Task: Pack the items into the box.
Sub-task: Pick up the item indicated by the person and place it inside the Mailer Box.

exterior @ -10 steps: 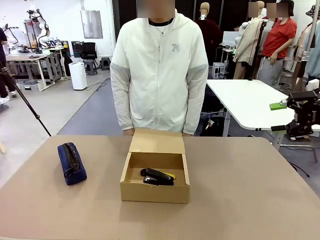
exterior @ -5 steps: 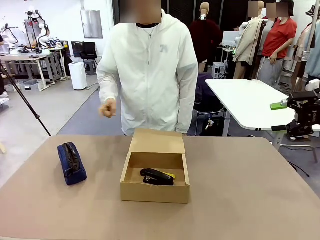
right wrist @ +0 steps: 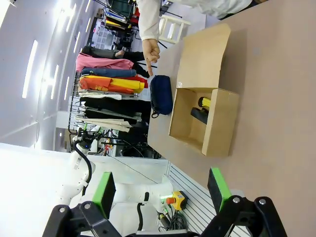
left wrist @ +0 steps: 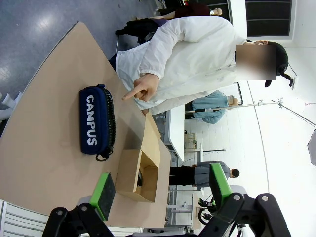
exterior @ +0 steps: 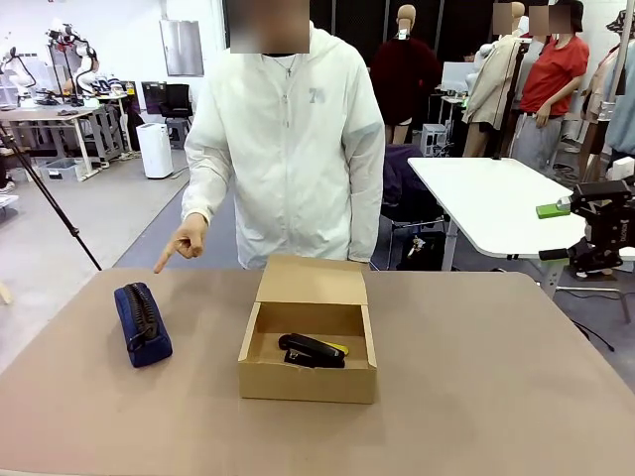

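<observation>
Left gripper [left wrist: 162, 191] hangs wide open and empty, right gripper [right wrist: 161, 190] likewise, and ahead of the left one lies the dark navy zippered fabric pouch [left wrist: 97, 121], alone near the left edge of the tan table [exterior: 496, 377]. Its long axis runs from near edge to far edge, so those jaws look set to straddle its narrow width. The person's hand [exterior: 184, 241] points down at it from the far edge, while mid-table the small brown cardboard box [exterior: 308, 382] stands flap-up with the black stapler [exterior: 311, 350] and slim yellow-and-black utility knife [exterior: 338, 348] inside; the left arm is clearly nearer the pouch.
</observation>
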Robot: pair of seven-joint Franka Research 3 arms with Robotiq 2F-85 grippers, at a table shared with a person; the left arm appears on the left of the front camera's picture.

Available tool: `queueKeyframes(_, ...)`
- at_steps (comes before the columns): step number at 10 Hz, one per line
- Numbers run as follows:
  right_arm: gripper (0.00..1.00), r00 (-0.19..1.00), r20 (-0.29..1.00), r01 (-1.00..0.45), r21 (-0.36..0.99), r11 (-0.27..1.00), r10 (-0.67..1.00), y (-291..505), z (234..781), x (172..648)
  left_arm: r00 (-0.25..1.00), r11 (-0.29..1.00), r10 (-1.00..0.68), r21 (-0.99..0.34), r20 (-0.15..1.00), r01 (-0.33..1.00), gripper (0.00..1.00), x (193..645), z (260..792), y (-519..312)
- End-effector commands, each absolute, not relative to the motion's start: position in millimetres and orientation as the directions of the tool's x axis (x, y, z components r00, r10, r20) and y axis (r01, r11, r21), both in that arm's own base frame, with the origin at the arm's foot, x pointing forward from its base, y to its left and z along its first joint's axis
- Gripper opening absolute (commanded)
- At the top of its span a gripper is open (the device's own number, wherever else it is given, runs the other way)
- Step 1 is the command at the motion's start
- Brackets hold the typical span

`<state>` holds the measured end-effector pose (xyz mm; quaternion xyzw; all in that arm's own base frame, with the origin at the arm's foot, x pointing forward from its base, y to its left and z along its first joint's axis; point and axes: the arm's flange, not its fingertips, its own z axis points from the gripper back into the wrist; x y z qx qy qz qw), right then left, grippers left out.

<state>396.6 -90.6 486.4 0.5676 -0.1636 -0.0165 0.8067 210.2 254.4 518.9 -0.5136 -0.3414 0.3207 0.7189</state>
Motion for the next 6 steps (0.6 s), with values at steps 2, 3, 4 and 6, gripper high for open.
queueKeyframes(2, 1.00, 0.948, 0.249, -0.168, 0.920, 0.354, -0.197, -93.2, 489.1, 395.8, 0.558, 0.266, 0.811, -0.960, 0.176, -0.083, 1.00, 210.5, 519.3, 254.2)
queueKeyframes(3, 1.00, 0.948, 0.249, -0.168, 0.920, 0.354, -0.197, -93.2, 489.1, 395.8, 0.561, 0.267, 0.812, -0.957, 0.161, -0.110, 1.00, 210.2, 518.9, 254.4)
queueKeyframes(4, 1.00, 0.948, 0.249, -0.168, 0.920, 0.354, -0.197, -93.2, 489.1, 395.8, 0.603, 0.346, 0.781, -0.916, 0.161, -0.204, 1.00, 226.2, 530.1, 236.6)
queueKeyframes(6, 1.00, 0.948, 0.249, -0.168, 0.920, 0.354, -0.197, -93.2, 489.1, 395.8, 0.677, 0.578, 0.699, -0.739, 0.230, -0.346, 1.00, 276.0, 556.1, 189.8)
